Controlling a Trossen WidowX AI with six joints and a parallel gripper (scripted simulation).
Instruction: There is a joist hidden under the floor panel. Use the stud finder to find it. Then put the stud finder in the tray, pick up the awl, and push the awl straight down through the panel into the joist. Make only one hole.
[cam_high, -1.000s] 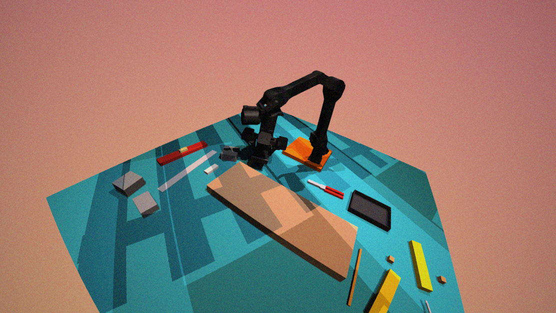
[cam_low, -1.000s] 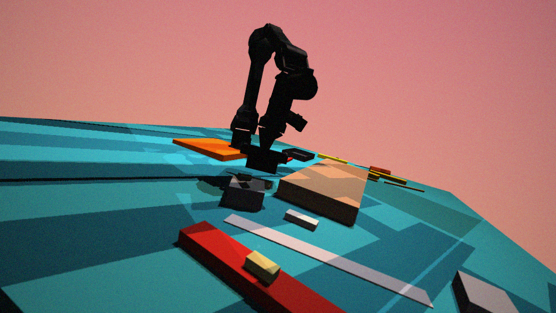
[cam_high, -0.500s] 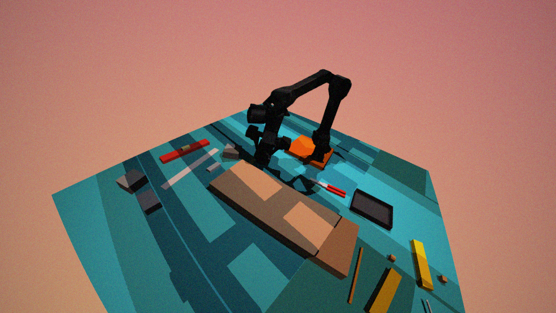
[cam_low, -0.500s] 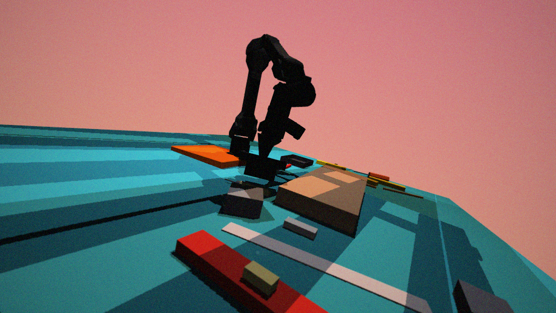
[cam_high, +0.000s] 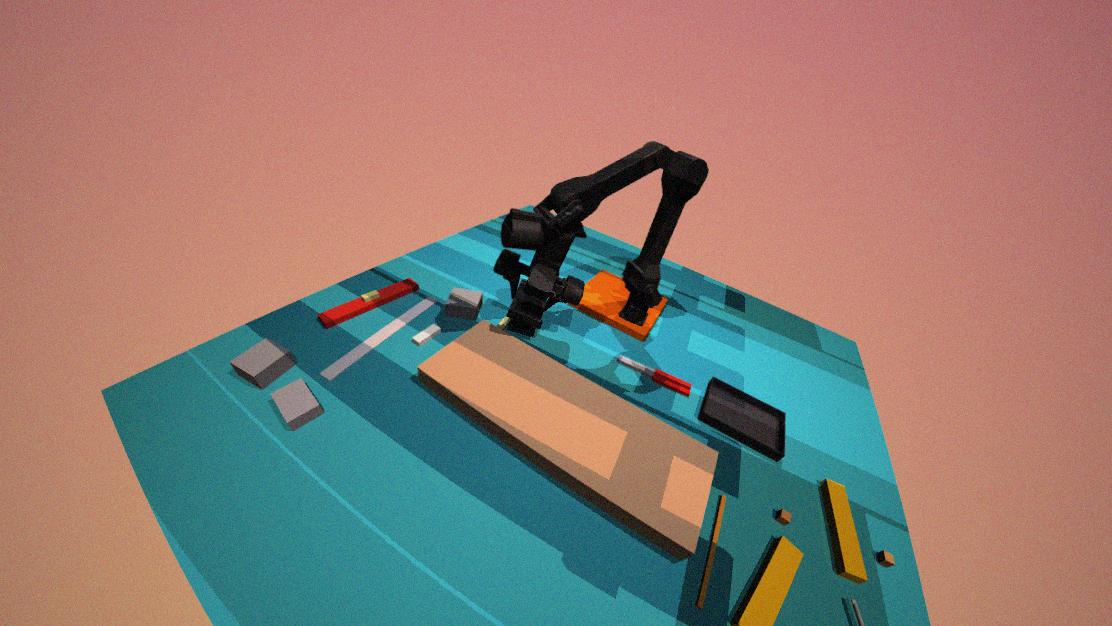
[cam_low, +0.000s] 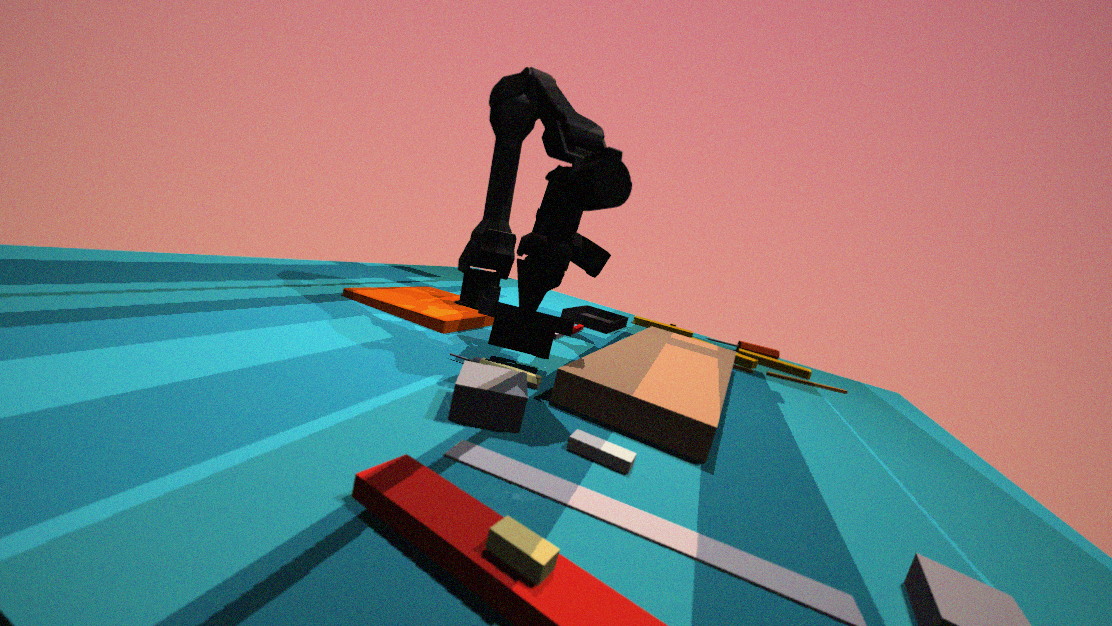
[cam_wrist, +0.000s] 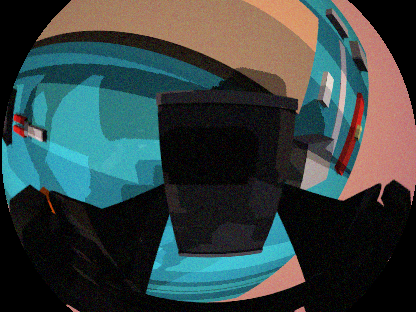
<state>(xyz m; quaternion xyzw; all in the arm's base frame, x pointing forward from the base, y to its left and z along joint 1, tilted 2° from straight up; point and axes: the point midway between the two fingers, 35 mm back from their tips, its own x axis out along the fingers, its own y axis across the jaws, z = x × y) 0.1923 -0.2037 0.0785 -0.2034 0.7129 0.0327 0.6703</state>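
Note:
My gripper (cam_high: 519, 321) (cam_low: 526, 318) is shut on the stud finder (cam_low: 521, 332) (cam_wrist: 223, 162), a dark boxy block that fills the middle of the wrist view. It hangs just above the table at the near corner of the tan floor panel (cam_high: 544, 412) (cam_low: 661, 373) (cam_wrist: 200, 8), beside its end. A pair of pliers, red and white, lies on the table between the panel and the dark tray (cam_high: 737, 433) (cam_low: 595, 317). The tray holds nothing that I can see.
A grey block (cam_high: 464, 302) (cam_low: 490, 396) stands close by the gripper. A red level (cam_high: 367, 302) (cam_low: 466, 528), a grey strip (cam_high: 377, 339) and a small white block (cam_high: 426, 335) lie nearby. The arm stands on an orange base plate (cam_high: 606, 299). Yellow bars (cam_high: 844, 528) lie past the panel's far end.

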